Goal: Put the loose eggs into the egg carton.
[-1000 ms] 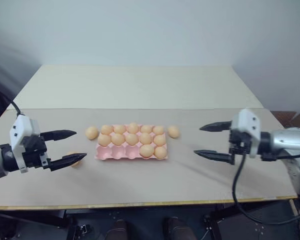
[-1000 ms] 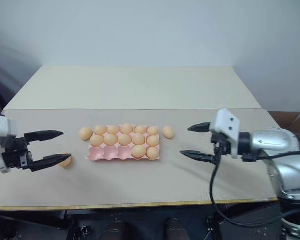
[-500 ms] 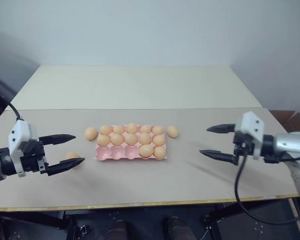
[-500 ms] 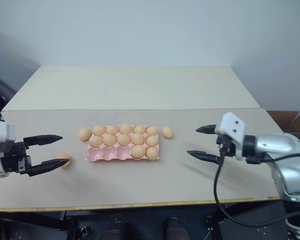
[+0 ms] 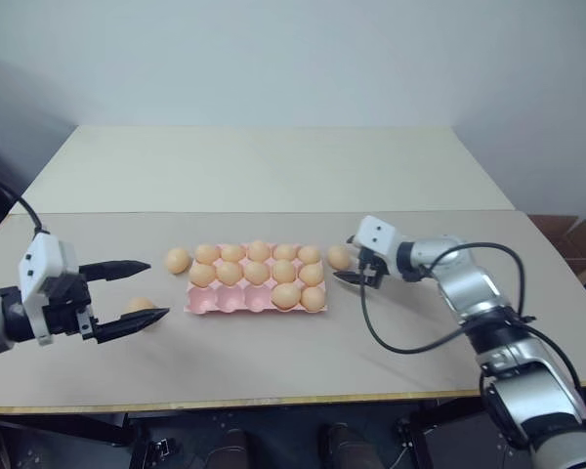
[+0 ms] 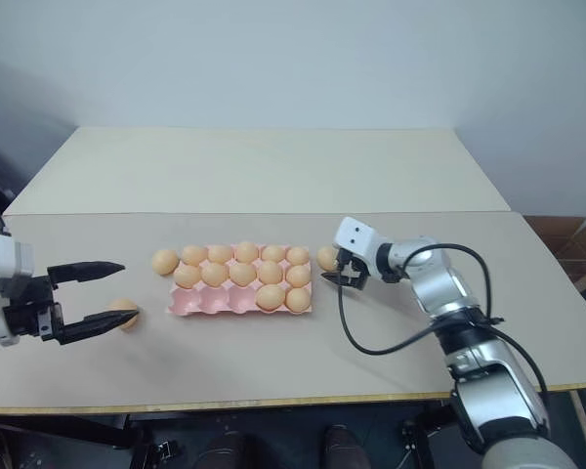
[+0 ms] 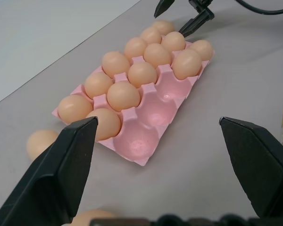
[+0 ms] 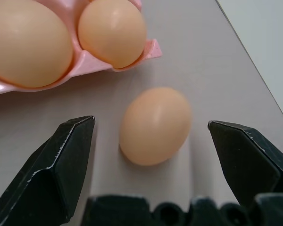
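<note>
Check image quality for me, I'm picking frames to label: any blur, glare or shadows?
Left wrist view: soft glare in the empty cups of the pale pink moulded egg carton. Right wrist view: pale orange loose egg sharp, faint shadow beside it. Head views: even light, no blur.

The egg carton (image 5: 256, 285) sits mid-table (image 5: 273, 171), its near row holding three bare cups (image 7: 151, 122) at the left end, reachable from 6 o'clock over bare table. Two eggs (image 5: 300, 296) fill that row's right end. A loose egg (image 5: 179, 260) lies just beside the carton at 9 o'clock; another (image 5: 338, 257) at 3 o'clock lies between the spread fingers of the right pincer (image 5: 350, 261). The left pincer (image 5: 132, 291), fingers apart, stands by a third egg (image 5: 140, 307) at 8 o'clock.
</note>
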Available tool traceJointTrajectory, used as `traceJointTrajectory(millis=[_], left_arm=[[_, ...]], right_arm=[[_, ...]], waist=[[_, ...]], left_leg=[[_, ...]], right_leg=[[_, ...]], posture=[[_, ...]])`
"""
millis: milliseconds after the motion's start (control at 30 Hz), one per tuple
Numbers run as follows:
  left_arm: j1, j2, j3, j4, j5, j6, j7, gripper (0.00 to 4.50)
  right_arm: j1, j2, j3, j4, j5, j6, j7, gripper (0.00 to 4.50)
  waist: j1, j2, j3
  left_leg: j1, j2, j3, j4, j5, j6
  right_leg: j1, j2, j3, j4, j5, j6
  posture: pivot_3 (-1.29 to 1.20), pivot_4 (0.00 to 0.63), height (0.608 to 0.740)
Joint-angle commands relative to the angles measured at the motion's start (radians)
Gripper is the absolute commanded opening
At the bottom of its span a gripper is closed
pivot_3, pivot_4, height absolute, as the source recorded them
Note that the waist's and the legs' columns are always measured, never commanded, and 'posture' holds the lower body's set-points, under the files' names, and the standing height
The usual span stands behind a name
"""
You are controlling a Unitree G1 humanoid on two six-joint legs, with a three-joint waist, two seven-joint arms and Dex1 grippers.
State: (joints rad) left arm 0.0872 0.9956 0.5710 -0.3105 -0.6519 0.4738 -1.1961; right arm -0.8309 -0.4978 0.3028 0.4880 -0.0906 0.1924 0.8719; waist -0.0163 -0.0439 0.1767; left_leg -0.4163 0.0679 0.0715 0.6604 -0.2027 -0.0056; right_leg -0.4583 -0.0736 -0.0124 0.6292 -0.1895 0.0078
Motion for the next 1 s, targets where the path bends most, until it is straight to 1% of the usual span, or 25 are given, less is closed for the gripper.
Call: traceJointTrajectory(millis=[33, 133, 300, 333, 433, 533, 667, 767, 833, 900, 1000], left_arm=[[0.013, 0.007, 0.056, -0.045, -0.017, 0.008, 0.011, 4.50], [0.024, 0.006, 0.069, -0.055, -0.018, 0.014, 0.015, 4.50], [0.028, 0.010, 0.076, -0.056, -0.020, 0.015, 0.017, 4.50], [0.027, 0.011, 0.075, -0.055, -0.019, 0.015, 0.017, 4.50], [0.026, 0.014, 0.074, -0.048, -0.017, 0.013, 0.014, 4.50], [0.017, 0.021, 0.067, -0.032, -0.014, 0.010, 0.008, 4.50], [-0.006, 0.028, 0.048, -0.012, -0.012, 0.007, 0.004, 4.50], [-0.024, 0.031, 0.033, -0.002, -0.010, 0.005, 0.000, 4.50], [-0.032, 0.032, 0.024, 0.001, -0.010, 0.004, 0.000, 4.50], [-0.036, 0.032, 0.021, 0.002, -0.011, 0.003, 0.000, 4.50], [-0.038, 0.033, 0.018, 0.003, -0.010, 0.002, 0.000, 4.50]], right_arm=[[-0.041, 0.023, -0.012, 0.055, -0.019, -0.043, -0.029, 4.46], [-0.048, 0.038, -0.027, 0.077, -0.019, -0.054, -0.036, 3.88], [-0.018, 0.013, -0.070, -0.011, 0.010, -0.017, -0.017, 2.21], [-0.013, 0.001, -0.079, -0.034, 0.012, -0.011, -0.017, 2.05], [-0.015, -0.023, -0.113, -0.106, 0.015, 0.051, -0.041, 2.05], [-0.015, -0.031, -0.143, -0.291, 0.062, 0.141, -0.010, 2.05], [0.012, 0.009, -0.111, -0.500, 0.117, 0.252, 0.019, 2.05], [0.036, 0.073, -0.051, -0.597, 0.132, 0.317, 0.009, 2.05], [0.055, 0.132, 0.021, -0.630, 0.116, 0.342, -0.011, 2.05], [0.069, 0.174, 0.082, -0.637, 0.099, 0.354, -0.021, 2.05], [0.075, 0.201, 0.163, -0.600, 0.051, 0.331, -0.034, 2.05]], waist=[[0.001, 0.000, 0.000], [0.001, 0.000, 0.000], [-0.001, 0.000, 0.000], [-0.001, 0.000, 0.000], [0.000, 0.000, 0.000], [0.000, 0.001, 0.000], [-0.006, 0.001, 0.000], [-0.006, 0.001, 0.000], [-0.004, 0.001, 0.000], [-0.003, 0.001, 0.000], [-0.001, 0.001, 0.000]], left_leg=[[0.000, 0.000, 0.000, 0.000, 0.000, 0.000], [0.000, 0.000, 0.000, 0.000, 0.000, 0.000], [0.001, 0.000, 0.000, 0.000, 0.000, 0.000], [0.001, 0.000, 0.000, 0.000, 0.000, 0.000], [0.001, 0.000, 0.000, 0.000, 0.000, 0.000], [0.001, 0.000, 0.000, 0.000, 0.000, 0.000], [0.002, 0.003, 0.000, 0.000, 0.000, 0.000], [0.002, 0.004, -0.001, 0.000, 0.000, 0.000], [0.002, 0.004, -0.001, 0.000, 0.000, 0.000], [0.002, 0.004, 0.000, 0.000, 0.000, 0.000], [0.001, 0.004, 0.000, 0.000, 0.000, 0.000]], right_leg=[[0.000, 0.000, 0.000, 0.000, 0.000, 0.000], [0.000, 0.000, 0.000, 0.001, 0.000, 0.000], [0.000, 0.000, 0.000, 0.001, 0.000, 0.000], [0.000, 0.000, 0.000, 0.001, 0.000, 0.000], [0.000, 0.000, 0.000, 0.001, 0.000, 0.000], [0.000, 0.000, 0.000, 0.001, 0.000, 0.000], [0.000, 0.003, 0.000, 0.002, 0.000, 0.000], [0.000, 0.004, 0.000, 0.003, 0.000, -0.001], [0.000, 0.004, 0.000, 0.003, 0.000, -0.001], [0.000, 0.004, 0.000, 0.003, 0.000, -0.002], [0.000, 0.004, 0.000, 0.002, 0.001, -0.002]], posture=[[0.00, 0.150, 0.740], [0.00, 0.150, 0.740], [0.00, 0.150, 0.740], [0.00, 0.150, 0.740], [0.00, 0.150, 0.740], [0.00, 0.150, 0.740], [0.00, 0.150, 0.740], [0.00, 0.150, 0.740], [0.00, 0.150, 0.740], [0.00, 0.150, 0.740], [0.00, 0.150, 0.740]])
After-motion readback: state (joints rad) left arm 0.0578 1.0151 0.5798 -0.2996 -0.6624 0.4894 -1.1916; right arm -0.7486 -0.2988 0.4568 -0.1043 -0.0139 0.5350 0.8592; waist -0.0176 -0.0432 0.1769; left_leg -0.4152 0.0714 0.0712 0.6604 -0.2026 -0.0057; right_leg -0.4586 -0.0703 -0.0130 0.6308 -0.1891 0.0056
